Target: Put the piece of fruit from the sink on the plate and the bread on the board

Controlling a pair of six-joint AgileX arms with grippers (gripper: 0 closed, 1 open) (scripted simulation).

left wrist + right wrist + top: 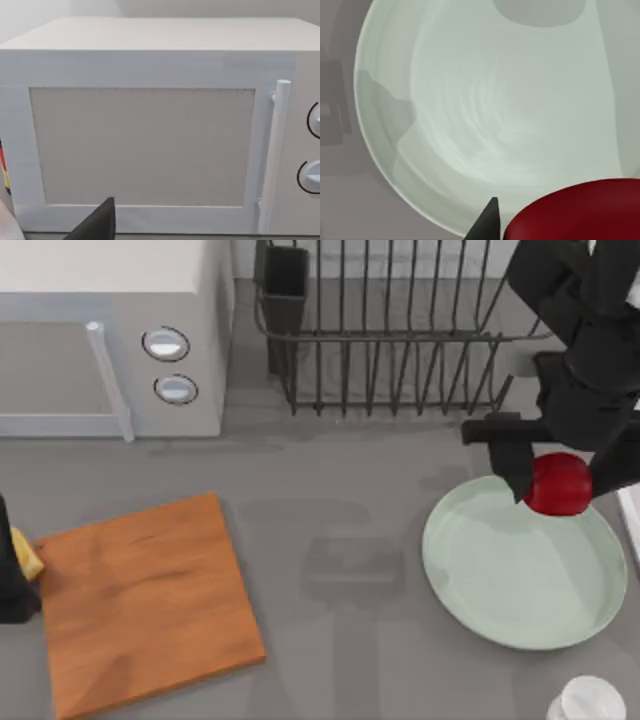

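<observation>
The deep red piece of fruit (557, 483) hangs just over the far rim of the mint-green plate (520, 580), with my right gripper (552, 490) shut on it. In the right wrist view the piece of fruit (580, 215) sits beside one dark fingertip (489, 222), above the plate (495, 100). The wooden board (140, 600) lies at the front left. The bread (28, 560) shows as a yellow corner at the board's left edge, right against my left gripper (8, 575). A strip of the sink (631, 515) shows at the right edge.
A grey microwave (110, 340) stands at the back left and faces the left wrist camera (150, 145). A black wire dish rack (390, 330) stands at the back. A small white cup (590, 702) sits at the front right, near the plate.
</observation>
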